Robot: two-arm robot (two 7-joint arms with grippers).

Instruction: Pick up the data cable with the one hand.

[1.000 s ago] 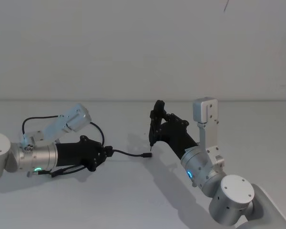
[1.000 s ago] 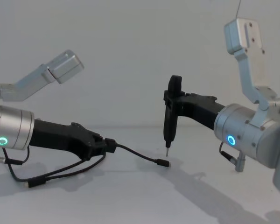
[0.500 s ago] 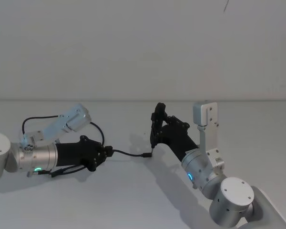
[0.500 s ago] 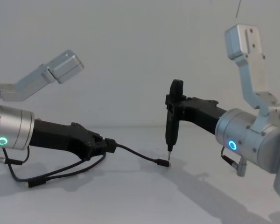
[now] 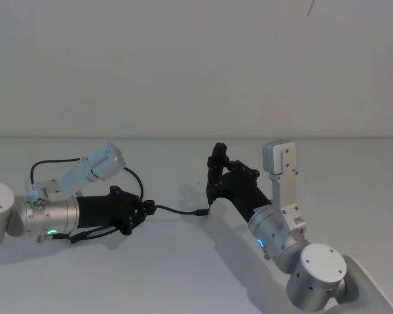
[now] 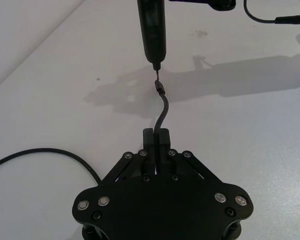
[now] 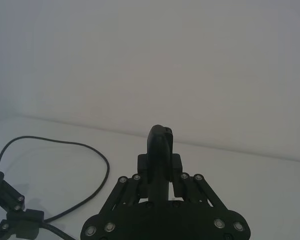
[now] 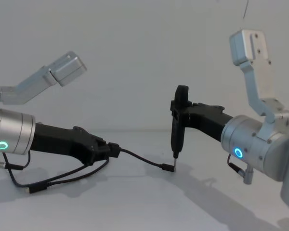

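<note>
Left hand [image 8: 111,150] gripping data cable [image 8: 143,160], plug end pointing rightward

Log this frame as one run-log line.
left claw: shut on data cable | cable plug: on table | right claw: shut on pin-tipped tool, tip at plug's end

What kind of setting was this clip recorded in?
Probably a bare lab or test bench: a plain white table against a blank white wall, with just a black cable held by the left claw and a pen-shaped tool in the right claw.
</note>
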